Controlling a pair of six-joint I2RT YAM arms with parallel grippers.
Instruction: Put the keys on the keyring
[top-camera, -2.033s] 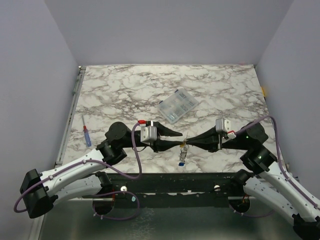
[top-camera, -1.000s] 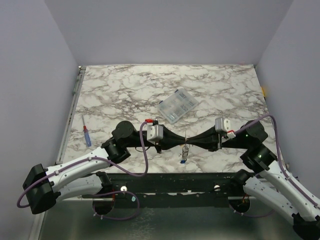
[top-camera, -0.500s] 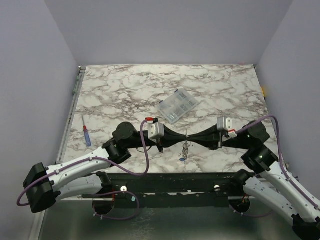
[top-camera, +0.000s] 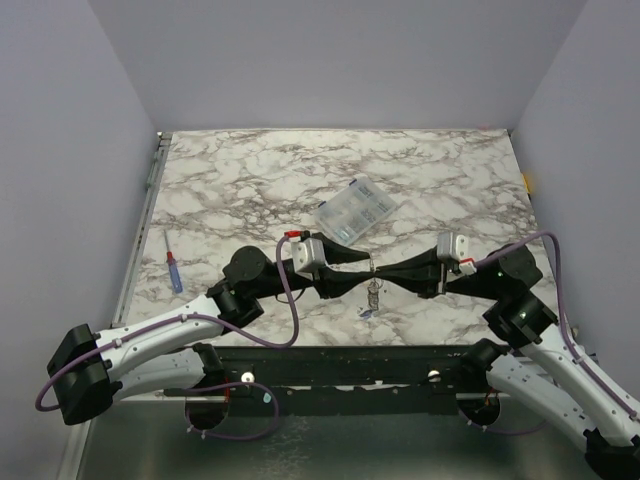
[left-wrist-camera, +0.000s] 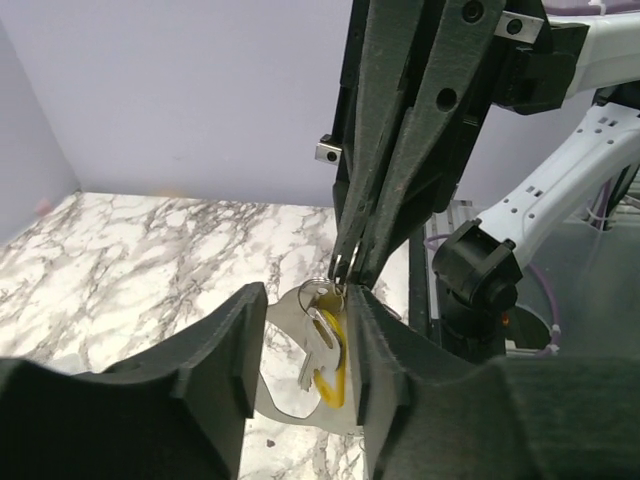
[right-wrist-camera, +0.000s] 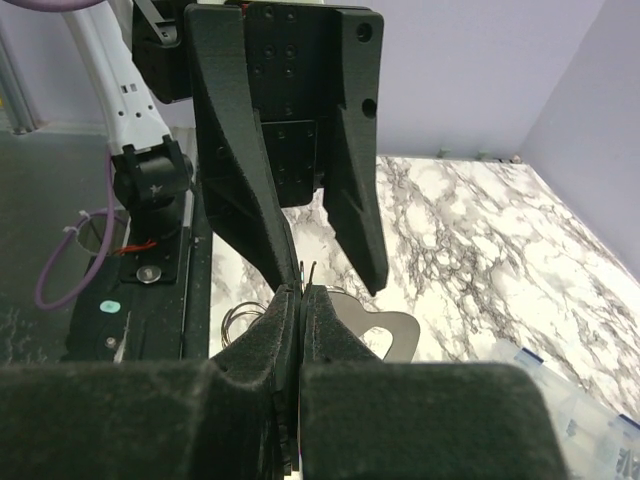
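Observation:
My right gripper (top-camera: 379, 272) is shut on the thin silvery keyring (left-wrist-camera: 314, 290) and holds it above the table near the front edge. The yellow key (left-wrist-camera: 339, 368) and a silver key blade hang from the ring, beside a flat silver tag (left-wrist-camera: 283, 392). A small blue piece (top-camera: 368, 313), probably the blue key, dangles lowest in the top view. My left gripper (left-wrist-camera: 308, 300) is open, and its fingers (left-wrist-camera: 238, 345) straddle the hanging keys without closing on them. In the right wrist view my right gripper (right-wrist-camera: 300, 292) pinches thin wire, with the tag (right-wrist-camera: 392, 328) beyond it.
A clear plastic compartment box (top-camera: 357, 211) lies behind the grippers. A red-and-blue-handled screwdriver (top-camera: 174, 271) lies at the left edge. A black rail (top-camera: 340, 365) runs along the table's front edge, between the arm bases.
My left gripper has moved right and closed in on the ring, so its open fingers now flank the keys. Both grippers and the hanging keys have shifted slightly farther from the front edge.

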